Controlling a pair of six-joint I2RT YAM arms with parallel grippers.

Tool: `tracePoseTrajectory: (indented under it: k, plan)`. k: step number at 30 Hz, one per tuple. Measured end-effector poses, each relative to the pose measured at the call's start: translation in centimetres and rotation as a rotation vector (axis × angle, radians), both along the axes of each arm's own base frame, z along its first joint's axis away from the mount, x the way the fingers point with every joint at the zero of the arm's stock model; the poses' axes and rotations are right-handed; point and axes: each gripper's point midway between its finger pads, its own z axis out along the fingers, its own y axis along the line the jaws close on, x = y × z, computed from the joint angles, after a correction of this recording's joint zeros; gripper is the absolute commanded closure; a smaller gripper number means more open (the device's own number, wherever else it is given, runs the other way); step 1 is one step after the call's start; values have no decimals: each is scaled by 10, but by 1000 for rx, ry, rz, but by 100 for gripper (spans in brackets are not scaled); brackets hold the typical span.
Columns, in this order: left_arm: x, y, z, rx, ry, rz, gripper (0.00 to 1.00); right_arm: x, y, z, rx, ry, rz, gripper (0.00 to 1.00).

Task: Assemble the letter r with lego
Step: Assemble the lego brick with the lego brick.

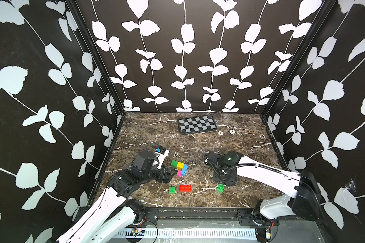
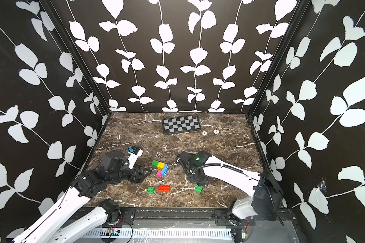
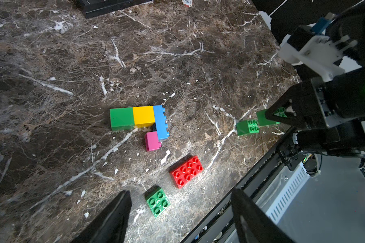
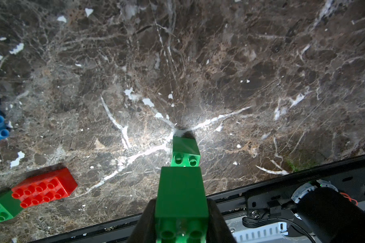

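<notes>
A small green studded plastic brick [image 4: 181,189] is pinched by the right tool [image 4: 180,218] beside another green brick [image 4: 184,151], while the left tool [image 3: 180,216] is seen spread.

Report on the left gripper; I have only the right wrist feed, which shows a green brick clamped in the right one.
Observer: The left gripper is open and empty, close to the pink brick.
Operator: Say what joins the blue brick; I see only its studs.
Observer: A yellow brick abuts it, then a green brick in line.
Operator: Name anything at the far end of the table.
Observer: A checkerboard lies flat there.
</notes>
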Motion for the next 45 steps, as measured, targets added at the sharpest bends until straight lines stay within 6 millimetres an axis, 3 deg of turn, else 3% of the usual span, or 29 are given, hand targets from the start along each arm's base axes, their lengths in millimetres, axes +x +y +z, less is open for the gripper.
tracePoseTrajectory:
  k: [7,14,45]
  plan:
    - [1,-2,3,-13,-12,-8,23,-9,-7,-17,25,41,-30,100]
    - [-1,-4,3,-21,-7,-17,22,-9,-1,-24,66,46,-50,100]
    - [1,-8,-7,-1,35,-27,22,-7,-4,-23,87,27,-99,100]
